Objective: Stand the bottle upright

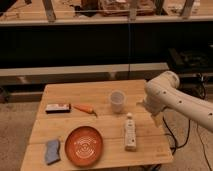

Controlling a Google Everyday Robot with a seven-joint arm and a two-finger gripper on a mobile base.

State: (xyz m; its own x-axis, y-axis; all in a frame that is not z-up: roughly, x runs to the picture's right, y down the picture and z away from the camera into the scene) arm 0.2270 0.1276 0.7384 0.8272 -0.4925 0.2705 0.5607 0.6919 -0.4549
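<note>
The bottle (130, 133) is a slim whitish bottle with a small white cap. It lies on its side on the wooden table (90, 92), right of centre, with the cap pointing to the far side. My white arm (172, 100) reaches in from the right. Its gripper (153, 115) hangs at the table's right edge, right of the bottle's cap end and a little behind it, apart from the bottle. It holds nothing that I can see.
A translucent white cup (116, 101) stands upright just behind the bottle. An orange plate (84, 145) lies front centre, a blue cloth (52, 151) at the front left. A carrot (84, 108) and a flat white and dark box (57, 107) lie on the left. Dark shelving runs behind the table.
</note>
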